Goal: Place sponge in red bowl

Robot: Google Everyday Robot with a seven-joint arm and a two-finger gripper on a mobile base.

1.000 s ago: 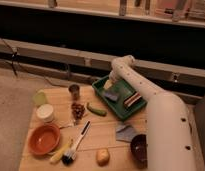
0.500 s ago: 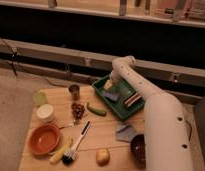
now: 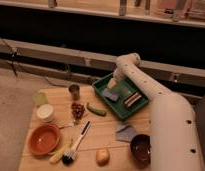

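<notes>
— Wooden tabletop [image 3: 103, 134] fills my feed, with a dark wall and a pale ledge running behind it. My white robot arm [image 3: 161, 107] comes in from the right and bends back over the far side. Its gripper [image 3: 112, 85] hangs above the far left part of the green rectangular plastic tray [image 3: 122, 114].

— And the sponge?

— The small flat blue-grey sponge [image 3: 110, 94] lies inside that tray, in its left half, just under the gripper. I cannot tell whether the two touch, nor whether the gripper is spread or pressed together. A red-and-white striped block [image 3: 132, 99] lies beside the sponge, in the tray's right half.

— Where is the bowl?

— The wide, shallow orange-red bowl [image 3: 44, 139] sits at the near left corner, well apart from the tray. A white round tub [image 3: 45, 113] stands just behind it. Between bowl and tray I see a small metal cup [image 3: 74, 90], a brown knobbly cluster [image 3: 77, 110] and a long green vegetable [image 3: 96, 109]. A white-handled brush [image 3: 76, 145] lies next to a yellow banana [image 3: 58, 155]. At the front edge there is a round yellowish fruit [image 3: 102, 156]. To its right sits a dark brown bowl [image 3: 140, 148], with a folded grey-blue cloth [image 3: 126, 132] just behind it.
</notes>
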